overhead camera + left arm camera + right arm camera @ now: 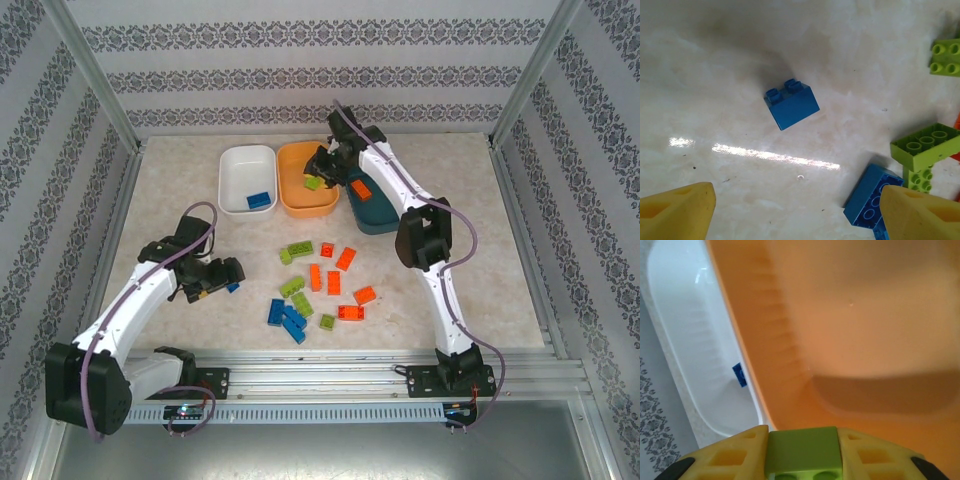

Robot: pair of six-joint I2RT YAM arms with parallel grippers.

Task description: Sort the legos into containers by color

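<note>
One white tub [240,170], one orange tub [300,200] and one teal tub [372,216] are counted, three in all. About five blue bricks [259,201], five green bricks [291,287] and seven orange bricks [350,312] are counted.

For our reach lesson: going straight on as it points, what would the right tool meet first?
Likely the floor of the orange tub; the right tool, holding a green brick, points into it.
</note>
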